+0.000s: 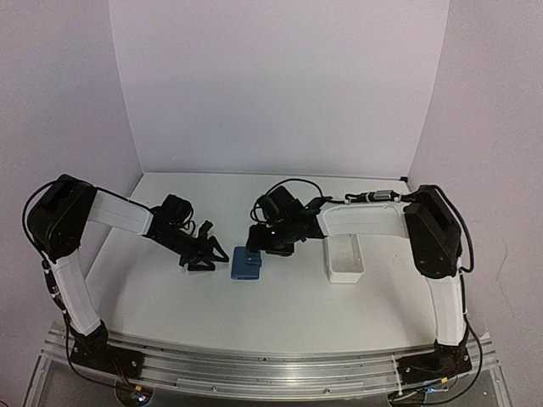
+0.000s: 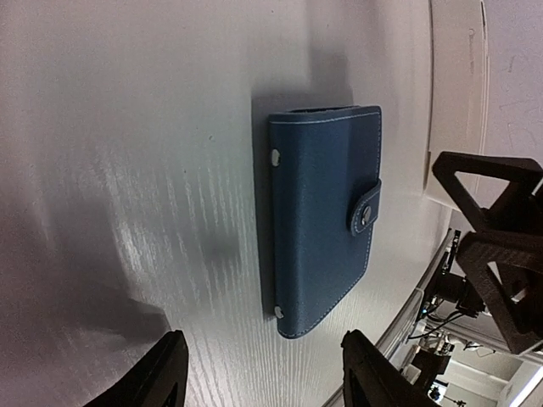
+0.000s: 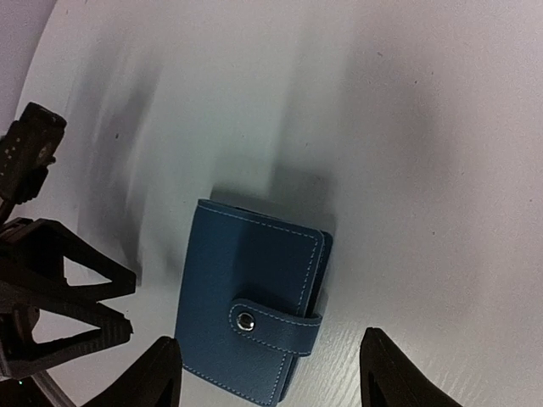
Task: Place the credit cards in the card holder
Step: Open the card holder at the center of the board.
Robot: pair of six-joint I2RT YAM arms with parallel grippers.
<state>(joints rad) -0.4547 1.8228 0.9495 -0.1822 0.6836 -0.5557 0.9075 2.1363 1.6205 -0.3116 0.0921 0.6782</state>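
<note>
Blue stitched leather-look card holder (image 1: 246, 264), rectangular, folded shut with tab snapped, lying flat on white wood-grain surface (image 1: 280, 322), between left claw (image 2: 263, 339) and right claw (image 3: 267, 337), both spread, gripping nothing, white rectangular tray (image 1: 345, 263) nearby.

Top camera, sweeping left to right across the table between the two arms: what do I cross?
left pincer → card holder → white tray
</note>
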